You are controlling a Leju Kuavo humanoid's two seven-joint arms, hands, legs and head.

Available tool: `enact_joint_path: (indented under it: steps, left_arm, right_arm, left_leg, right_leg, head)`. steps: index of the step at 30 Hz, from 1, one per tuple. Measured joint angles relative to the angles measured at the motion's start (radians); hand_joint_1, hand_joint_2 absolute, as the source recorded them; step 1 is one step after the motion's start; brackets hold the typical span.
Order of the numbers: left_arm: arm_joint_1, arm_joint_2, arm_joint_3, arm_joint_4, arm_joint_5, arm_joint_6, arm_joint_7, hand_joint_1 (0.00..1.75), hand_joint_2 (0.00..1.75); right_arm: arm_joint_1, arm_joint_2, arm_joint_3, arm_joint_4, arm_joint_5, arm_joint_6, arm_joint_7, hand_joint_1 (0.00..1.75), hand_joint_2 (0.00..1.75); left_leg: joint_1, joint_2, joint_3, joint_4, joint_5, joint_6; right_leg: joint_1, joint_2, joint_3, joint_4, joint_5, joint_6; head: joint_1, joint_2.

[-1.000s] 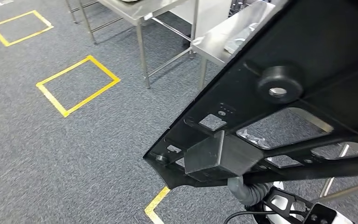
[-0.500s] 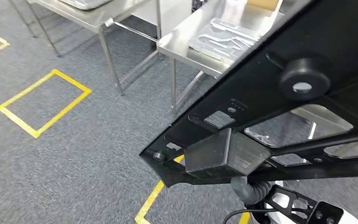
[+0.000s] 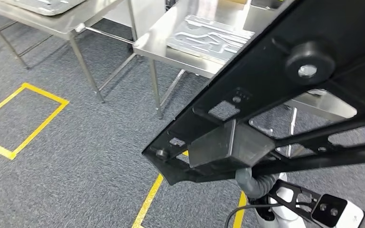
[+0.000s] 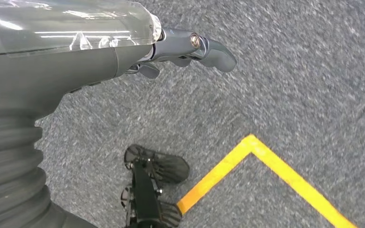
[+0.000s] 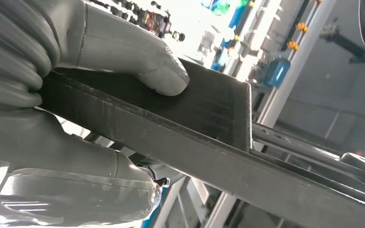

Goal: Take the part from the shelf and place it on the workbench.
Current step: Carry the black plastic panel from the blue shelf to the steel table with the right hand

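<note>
A: What do we see carried in the head view?

B: We see the part (image 3: pixel 285 90), a flat black frame with cut-out windows and a round boss, held off the floor and clear of any surface. It lies close under the camera, well in front of the steel table (image 3: pixel 171 45) that carries a pressed metal panel (image 3: pixel 209 33).

A: How is it held, and why so?

B: In the right wrist view the right hand (image 5: pixel 90 95) clamps one bar of the part (image 5: pixel 204 137), thumb pressed on one face and the rest of the hand against the other. We judge that this edge grip keeps the broad frame tilted and away from the robot's body during transport.

A: And the left hand?

B: The left hand (image 4: pixel 190 47) hangs over the grey carpet (image 4: pixel 290 71) beside a yellow floor line (image 4: pixel 266 166), fingers loosely curled and grasping nothing.

A: Which way does the part run?

B: Its long axis runs diagonally in the head view, from the narrow corner low near the carpet side up toward the table's near edge. The wide end passes out of frame.
</note>
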Motion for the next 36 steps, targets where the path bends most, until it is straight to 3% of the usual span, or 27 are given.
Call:
enact_joint_path:
  steps: [2,4,7,8,9,10,11,13,15,17,19,22,23,24,25,26,27,29,31,33,34,36]
  left_arm:
    - [-0.001,-0.001,0.003,0.000,0.008,-0.003,-0.001,0.00,1.75]
    - [-0.002,-0.001,0.006,0.000,0.013,-0.004,0.000,0.00,1.75]
    - [0.004,-0.001,0.017,0.000,0.018,-0.004,0.000,0.00,1.75]
    - [0.008,-0.001,0.021,0.000,0.019,-0.004,0.001,0.00,1.75]
    - [0.011,-0.001,0.022,0.000,0.019,-0.003,0.001,0.00,1.75]
    - [0.012,-0.001,0.023,0.000,0.019,-0.003,0.001,0.00,1.75]
    - [0.012,-0.001,0.023,0.000,0.019,-0.003,0.001,0.00,1.75]
    - [0.012,0.000,0.023,0.000,0.019,-0.003,0.001,0.00,1.75]
    - [0.013,0.000,0.024,0.000,0.019,-0.004,0.002,0.00,1.75]
    - [0.012,-0.002,0.025,0.000,0.019,-0.006,0.002,0.00,1.75]
    - [0.010,-0.004,0.025,0.000,0.019,-0.008,0.002,0.00,1.75]
    - [0.012,-0.004,0.025,0.000,0.015,-0.010,0.002,0.00,1.75]
    - [0.014,-0.004,0.025,0.000,0.013,-0.010,0.002,0.00,1.75]
    - [0.015,-0.004,0.025,0.000,0.013,-0.010,0.002,0.00,1.75]
    - [0.015,-0.004,0.025,0.000,0.013,-0.010,0.002,0.00,1.75]
    - [0.014,-0.004,0.025,0.000,0.013,-0.011,0.002,0.00,1.75]
    - [0.013,-0.003,0.025,0.000,0.013,-0.011,0.002,0.00,1.75]
    - [0.011,-0.003,0.025,0.000,0.014,-0.016,0.004,0.00,1.75]
    - [0.007,-0.003,0.025,0.000,0.017,-0.026,0.008,0.00,1.75]
    - [0.004,-0.002,0.025,0.000,0.019,-0.035,0.010,0.00,1.75]
    - [0.003,-0.002,0.025,0.000,0.019,-0.038,0.010,0.00,1.75]
    - [0.004,-0.001,0.025,0.000,0.019,-0.043,0.011,0.00,1.75]
  right_arm:
    - [-0.005,-0.003,0.000,0.011,-0.008,-0.001,0.000,1.75,1.75]
    - [-0.009,-0.007,0.000,0.019,-0.013,-0.001,0.000,1.75,1.75]
    - [-0.015,-0.008,0.001,0.035,-0.018,-0.001,0.001,1.75,1.75]
    - [-0.016,-0.009,0.001,0.041,-0.019,-0.001,0.001,1.75,1.75]
    - [-0.015,-0.009,0.001,0.046,-0.019,-0.001,0.002,1.75,1.75]
    - [-0.015,-0.009,0.001,0.050,-0.019,-0.001,0.003,1.75,1.75]
    - [-0.015,-0.010,0.001,0.053,-0.019,-0.001,0.003,1.75,1.75]
    - [-0.016,-0.010,0.001,0.057,-0.020,0.000,0.003,1.75,1.75]
    - [-0.016,-0.010,0.001,0.060,-0.021,0.000,0.002,1.75,1.75]
    - [-0.014,-0.013,0.001,0.062,-0.022,0.001,0.003,1.75,1.75]
    - [-0.014,-0.017,0.001,0.062,-0.022,0.001,0.002,1.75,1.75]
    - [-0.017,-0.019,0.002,0.066,-0.021,0.000,0.001,1.75,1.75]
    - [-0.016,-0.019,0.002,0.068,-0.020,-0.002,0.001,1.75,1.75]
    - [-0.015,-0.019,0.002,0.070,-0.019,-0.004,0.001,1.75,1.75]
    - [-0.013,-0.020,0.003,0.072,-0.019,-0.006,0.001,1.75,1.75]
    - [-0.012,-0.020,0.003,0.073,-0.018,-0.008,0.001,1.75,1.75]
    - [-0.012,-0.020,0.003,0.073,-0.017,-0.010,0.001,1.75,1.75]
    - [-0.011,-0.019,0.004,0.073,-0.010,-0.017,0.001,1.75,1.75]
    - [-0.006,-0.020,0.005,0.073,0.003,-0.028,0.001,1.75,1.75]
    - [0.001,-0.020,0.005,0.073,0.013,-0.036,0.000,1.75,1.75]
    - [0.003,-0.020,0.005,0.072,0.014,-0.037,0.000,1.75,1.75]
    - [0.006,-0.018,0.006,0.071,0.015,-0.037,0.000,1.75,1.75]
  left_leg:
    - [-0.001,0.016,0.005,-0.003,-0.004,-0.011]
    - [0.002,-0.005,0.002,0.019,-0.024,-0.021]
    - [0.005,-0.073,-0.084,0.201,-0.111,-0.028]
    - [0.006,-0.082,-0.115,0.260,-0.129,-0.029]
    - [0.006,-0.085,-0.128,0.277,-0.123,-0.029]
    - [0.006,-0.087,-0.122,0.253,-0.097,-0.028]
    - [0.007,-0.094,-0.100,0.195,-0.057,-0.027]
    - [0.011,-0.140,-0.045,0.065,0.003,-0.021]
    - [0.012,-0.169,-0.025,0.015,0.015,-0.013]
    - [0.011,-0.151,-0.025,0.012,0.017,-0.003]
    - [0.014,-0.129,-0.021,0.003,0.022,0.010]
    - [0.014,-0.091,-0.019,-0.002,0.022,0.021]
    - [0.013,-0.078,-0.019,-0.002,0.021,0.022]
    - [0.012,-0.065,-0.018,-0.002,0.020,0.021]
    - [0.012,-0.053,-0.017,-0.002,0.018,0.020]
    - [0.012,-0.042,-0.014,-0.002,0.016,0.018]
    - [0.011,-0.033,-0.010,-0.002,0.013,0.015]
    - [0.008,-0.020,-0.004,-0.001,0.007,0.006]
    - [0.005,-0.011,-0.002,-0.001,0.003,-0.005]
    - [0.006,-0.009,0.001,0.001,-0.001,-0.016]
    - [0.007,-0.020,-0.003,0.014,-0.011,-0.021]
    - [0.010,-0.057,-0.045,0.106,-0.064,-0.027]
  right_leg:
    - [0.000,0.023,-0.001,-0.005,0.005,-0.009]
    - [-0.007,0.043,0.005,-0.015,0.011,-0.019]
    - [-0.011,0.078,0.009,-0.018,0.014,-0.029]
    - [-0.011,0.092,0.009,-0.017,0.013,-0.030]
    - [-0.011,0.106,0.009,-0.015,0.012,-0.030]
    - [-0.011,0.121,0.010,-0.012,0.011,-0.029]
    - [-0.011,0.135,0.010,-0.009,0.009,-0.027]
    - [-0.012,0.159,0.008,-0.001,0.005,-0.019]
    - [-0.014,0.180,-0.001,0.003,0.005,-0.009]
    - [-0.015,0.198,-0.006,0.002,0.008,0.004]
    - [-0.013,0.171,-0.018,0.027,-0.010,0.015]
    - [-0.015,0.090,-0.102,0.199,-0.099,0.027]
    - [-0.017,0.080,-0.133,0.257,-0.119,0.030]
    - [-0.018,0.075,-0.148,0.284,-0.121,0.031]
    - [-0.019,0.071,-0.143,0.273,-0.103,0.031]
    - [-0.018,0.064,-0.117,0.223,-0.071,0.029]
    - [-0.017,0.052,-0.077,0.149,-0.035,0.024]
    - [-0.009,0.031,-0.013,0.028,0.006,0.012]
    - [-0.003,0.032,0.000,-0.003,0.007,0.002]
    - [-0.006,0.042,0.001,-0.008,0.010,-0.007]
    - [-0.009,0.045,0.004,-0.012,0.012,-0.012]
    - [-0.013,0.051,0.010,-0.019,0.013,-0.022]
  head:
    - [0.000,0.000]
    - [0.000,0.000]
    - [-0.001,0.000]
    - [-0.001,0.000]
    - [-0.001,0.000]
    - [-0.001,0.000]
    - [-0.001,0.000]
    - [-0.001,0.000]
    - [-0.001,0.000]
    - [-0.001,0.000]
    - [-0.001,0.000]
    - [0.000,0.000]
    - [0.000,0.000]
    - [0.000,0.000]
    - [0.000,0.000]
    - [0.000,0.000]
    - [0.000,0.000]
    - [0.000,0.000]
    - [0.000,0.000]
    - [0.000,0.000]
    - [0.000,0.000]
    - [-0.001,0.000]
